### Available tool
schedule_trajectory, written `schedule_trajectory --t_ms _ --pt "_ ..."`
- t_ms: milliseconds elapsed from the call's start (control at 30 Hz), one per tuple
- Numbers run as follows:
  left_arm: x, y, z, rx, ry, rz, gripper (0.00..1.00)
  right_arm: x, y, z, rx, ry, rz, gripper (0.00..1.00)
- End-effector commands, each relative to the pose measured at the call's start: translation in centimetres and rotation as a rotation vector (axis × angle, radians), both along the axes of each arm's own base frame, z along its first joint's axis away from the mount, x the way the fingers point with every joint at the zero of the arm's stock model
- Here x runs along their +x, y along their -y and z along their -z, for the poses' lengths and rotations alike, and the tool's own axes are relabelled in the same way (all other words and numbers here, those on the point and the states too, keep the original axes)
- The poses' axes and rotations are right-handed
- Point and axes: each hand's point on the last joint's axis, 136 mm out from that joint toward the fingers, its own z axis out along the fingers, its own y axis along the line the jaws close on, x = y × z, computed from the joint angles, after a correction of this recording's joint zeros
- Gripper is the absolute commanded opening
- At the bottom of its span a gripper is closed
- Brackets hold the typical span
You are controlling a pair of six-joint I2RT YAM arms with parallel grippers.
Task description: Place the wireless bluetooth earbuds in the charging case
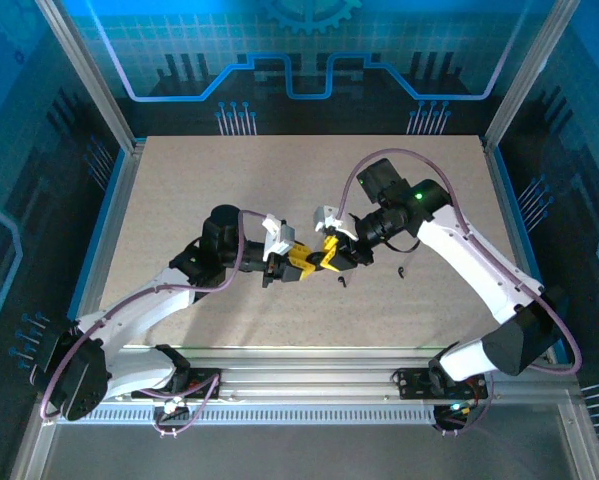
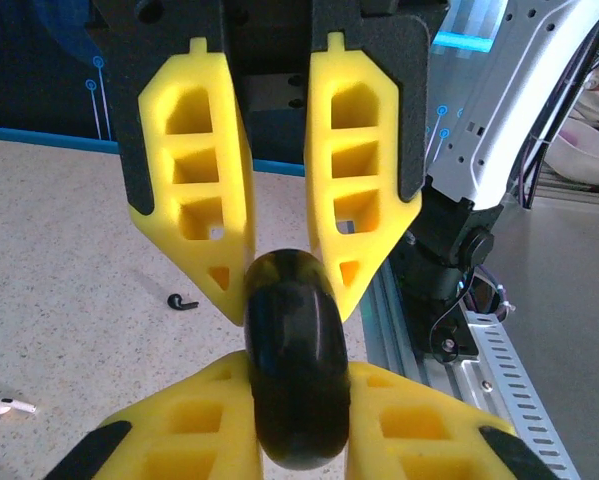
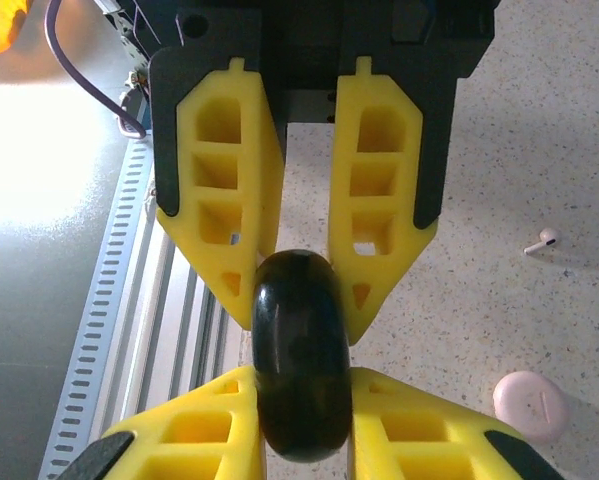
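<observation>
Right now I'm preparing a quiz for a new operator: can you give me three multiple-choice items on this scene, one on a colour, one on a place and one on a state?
1. What colour is the object clamped between the left tool and the right tool?
A pink
B white
C black

2. Where is the charging case?
A on the table
B between the tools
C on top of the disc

3. What state is the earbud in?
A seated in the case
B lying loose
C pinched by a tool

Answers:
1 C: the object is glossy black between the yellow fingers.
2 B: the case is held between the two tools.
3 B: the earbud lies on the table, apart from the case.
</observation>
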Motion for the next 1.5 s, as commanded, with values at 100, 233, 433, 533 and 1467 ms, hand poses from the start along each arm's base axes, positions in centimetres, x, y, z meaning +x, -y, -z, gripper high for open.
schedule_trajectory --t_ms 100,233,433,533,1467 --pt "0.4 0.2 -1.7 -0.035 0.061 -0.012 0.27 -0.2 0.4 -1.1 0.068 0.038 0.023 0.19" --pt "0.4 0.2 -1.7 -0.037 0.061 -0.012 0.31 0.1 0.4 -1.4 0.097 0.053 0.046 0.18" --pt "0.5 0.1 -1.9 -0.038 0.069 -0.021 0.41 0.0 0.5 -1.7 0.129 0.061 0.062 0.17" --pt "0.7 0.1 -2.0 -0.039 0.065 -0.032 0.60 0.2 0.6 -2.0 0.152 0.069 0.082 0.16" --pt "0.1 -0.3 -3.7 -0.177 0.088 -0.003 0.56 -0.3 0.5 -4.2 0.600 0.005 0.143 0.17"
